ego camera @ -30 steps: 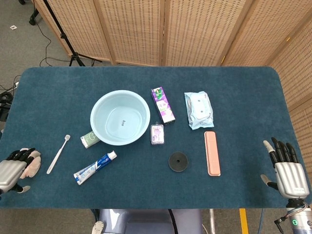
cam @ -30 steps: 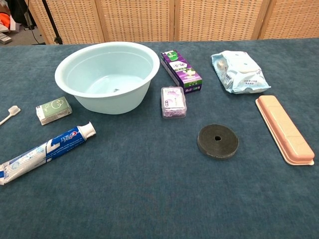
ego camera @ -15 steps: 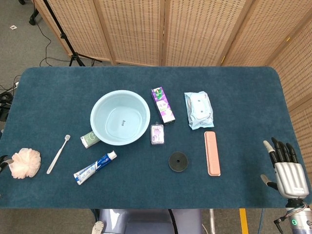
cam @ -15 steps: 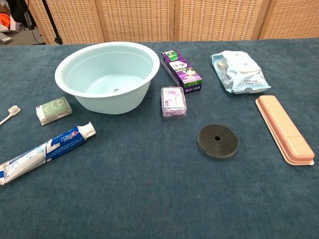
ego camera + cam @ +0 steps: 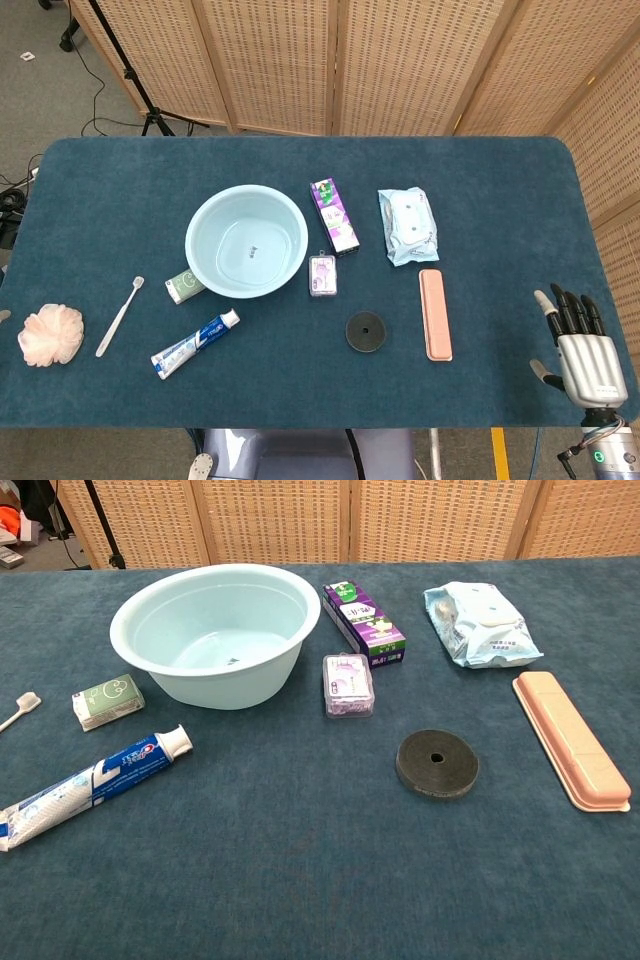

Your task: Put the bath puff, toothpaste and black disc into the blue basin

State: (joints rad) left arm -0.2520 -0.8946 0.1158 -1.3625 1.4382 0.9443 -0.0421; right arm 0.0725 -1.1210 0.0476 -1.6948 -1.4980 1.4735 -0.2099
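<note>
Bath puff [image 5: 51,335] lies loose at the table's [image 5: 120,190] left edge. Toothpaste [image 5: 195,343] lies toward the front edge, black disc [image 5: 366,331] near front-centre, blue basin [image 5: 246,241] mid-table. Right hand [image 5: 582,348] hovers by the front-right corner, fingers spread, holding nothing, well apart from all three. Left hand out of sight.

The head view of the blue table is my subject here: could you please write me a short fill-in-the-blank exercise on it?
1. The round light blue plastic basin holds ____.
2. The pink mesh bath puff lies left of the white ____.
3. The black disc has a ____ in its middle.
4. The blue and white toothpaste tube lies ____ the basin.

Missing words: nothing; toothbrush; hole; outside
</note>
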